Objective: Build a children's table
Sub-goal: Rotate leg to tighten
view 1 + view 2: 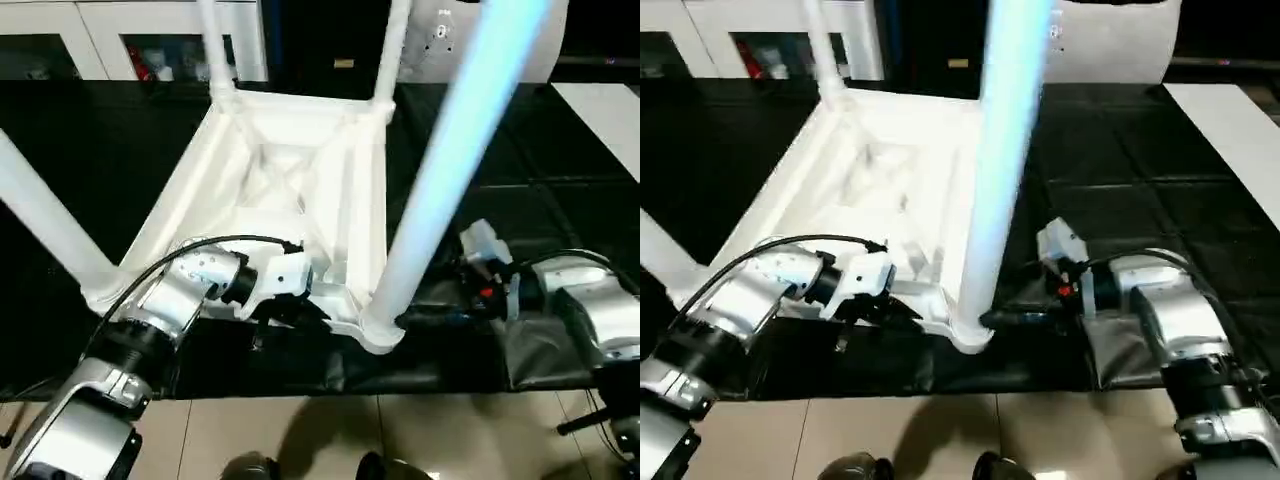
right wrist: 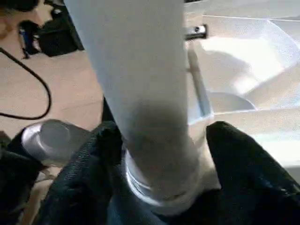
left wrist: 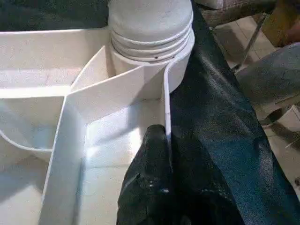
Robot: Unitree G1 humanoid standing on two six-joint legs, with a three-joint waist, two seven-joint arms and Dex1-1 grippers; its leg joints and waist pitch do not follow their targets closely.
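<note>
The white children's table (image 1: 290,170) lies upside down on the black mat, ribbed underside up. All its legs stand in the corner sockets: two far ones (image 1: 215,45) (image 1: 392,50), the near-left one (image 1: 45,220) and the near-right one (image 1: 450,150). My left gripper (image 1: 300,310) is at the near rim, and the left wrist view shows it (image 3: 166,140) shut on that thin rim wall (image 3: 165,98) beside the threaded socket (image 3: 150,33). My right gripper (image 1: 415,318) meets the near-right leg just above its socket (image 1: 378,330). In the right wrist view its fingers (image 2: 93,150) hug that leg (image 2: 140,70).
A white cabinet with glass doors (image 1: 60,40) runs along the back. A flat white board (image 1: 610,120) lies at the far right on the black mat (image 1: 560,200). Tiled floor (image 1: 300,430) begins just in front of the mat. A black cable (image 1: 150,265) loops over my left forearm.
</note>
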